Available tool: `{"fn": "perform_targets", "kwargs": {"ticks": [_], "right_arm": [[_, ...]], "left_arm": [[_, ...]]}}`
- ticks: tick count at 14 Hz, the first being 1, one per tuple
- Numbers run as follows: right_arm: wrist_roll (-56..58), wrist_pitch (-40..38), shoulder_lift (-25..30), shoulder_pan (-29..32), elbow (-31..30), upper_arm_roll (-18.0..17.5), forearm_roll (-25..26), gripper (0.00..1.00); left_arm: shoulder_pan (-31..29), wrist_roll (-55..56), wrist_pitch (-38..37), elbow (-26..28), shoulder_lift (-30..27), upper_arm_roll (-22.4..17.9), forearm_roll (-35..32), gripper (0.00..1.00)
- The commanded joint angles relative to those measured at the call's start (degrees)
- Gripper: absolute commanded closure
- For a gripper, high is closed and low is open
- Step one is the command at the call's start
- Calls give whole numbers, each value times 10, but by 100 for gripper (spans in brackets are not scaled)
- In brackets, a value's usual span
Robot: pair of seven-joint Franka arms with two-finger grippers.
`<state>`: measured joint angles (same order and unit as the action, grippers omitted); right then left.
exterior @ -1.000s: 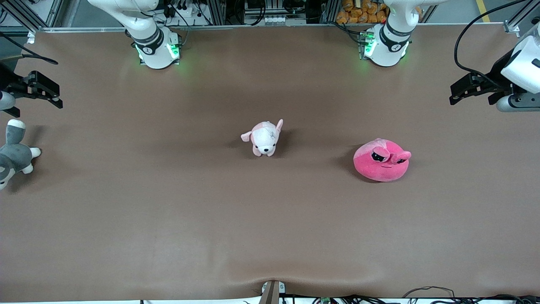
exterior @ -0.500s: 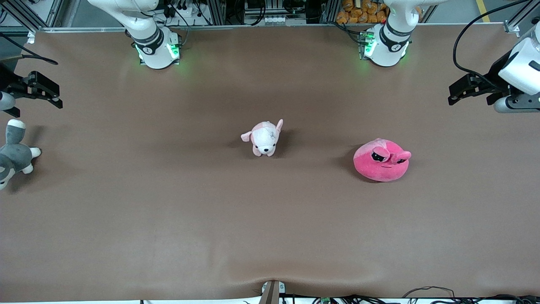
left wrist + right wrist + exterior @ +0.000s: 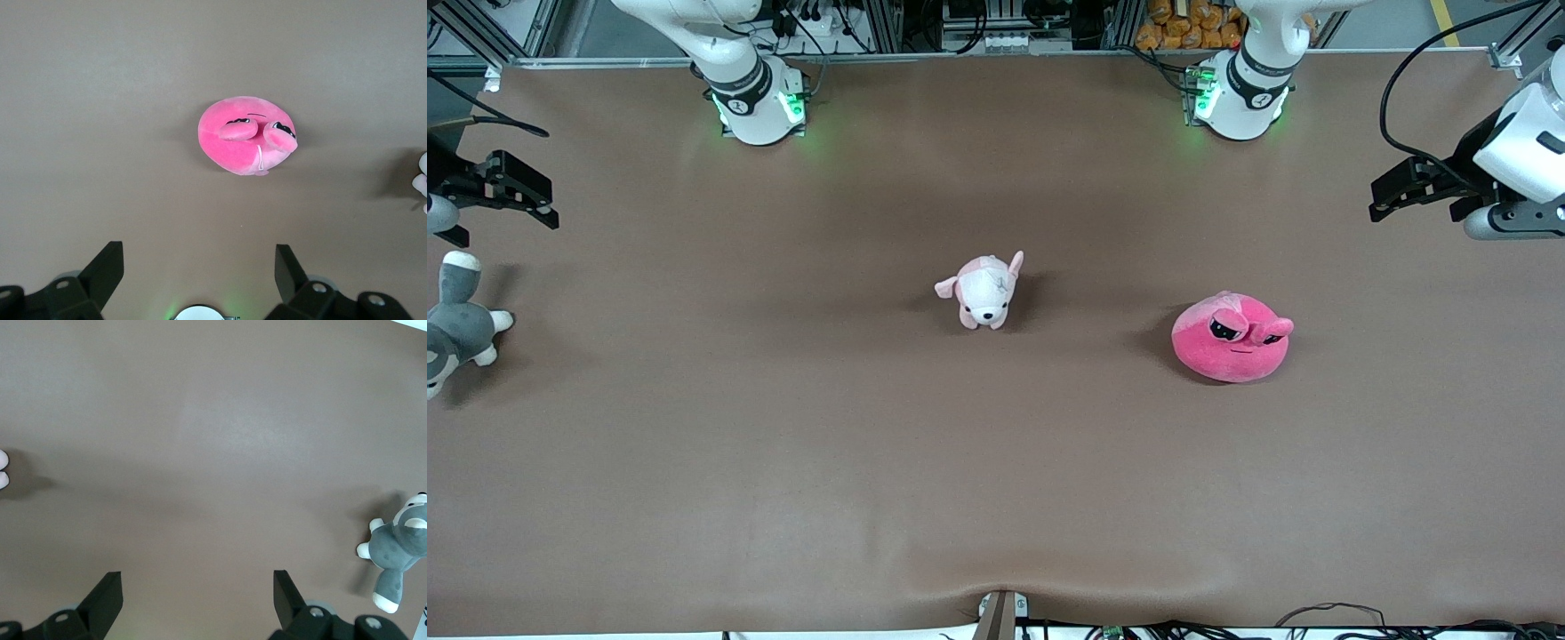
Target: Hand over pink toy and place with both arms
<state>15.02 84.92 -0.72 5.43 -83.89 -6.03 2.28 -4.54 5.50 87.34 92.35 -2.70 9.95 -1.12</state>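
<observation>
On the counter (image 3: 783,444): three plush toys, well apart from one another, on a brown mat.
Left arm (image 3: 1525,147): reaches in from its own end of the counter, wrist white, black cable looping above it; most of the arm is cut off by the picture's edge.
Left gripper (image 3: 1387,196): up in the air over the counter's end, tips pointing straight down; jaws spread wide with nothing between them, as its wrist view (image 3: 200,273) shows plainly.
Right arm (image 3: 436,213): waits at its own end of the counter, nearly all of it out of the picture.
Right gripper (image 3: 543,209): hangs over that end of the counter, above the grey plush; jaws spread wide and empty, both fingers framing bare mat in its wrist view (image 3: 197,593).
Pink toy (image 3: 1232,338): sits on the counter toward the left arm's end, eyes turned to the front camera, untouched; in the left wrist view (image 3: 247,135) it lies well apart from the fingers.
Puppy (image 3: 983,289): stands mid-counter, between the two arms' ends; only a sliver of it shows at the edge of each wrist view.
Grey plush (image 3: 454,329): lies at the right arm's end, partly cut off in the front view; also partly cut off in the right wrist view (image 3: 397,550).
Bases: both stand at the counter's edge with green lights lit; upper links cut off.
</observation>
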Motion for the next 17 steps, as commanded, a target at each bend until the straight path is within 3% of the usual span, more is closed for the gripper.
{"fn": "perform_targets", "kwargs": {"ticks": [1,17], "right_arm": [[5,-5,-3,5,5,-1,0,0],[6,-5,-8,13,5,-1,0,0]], "left_arm": [[-2,0,-2,6,-4,1,2,0],[-13,1,10,6,3,0,2,0]]}}
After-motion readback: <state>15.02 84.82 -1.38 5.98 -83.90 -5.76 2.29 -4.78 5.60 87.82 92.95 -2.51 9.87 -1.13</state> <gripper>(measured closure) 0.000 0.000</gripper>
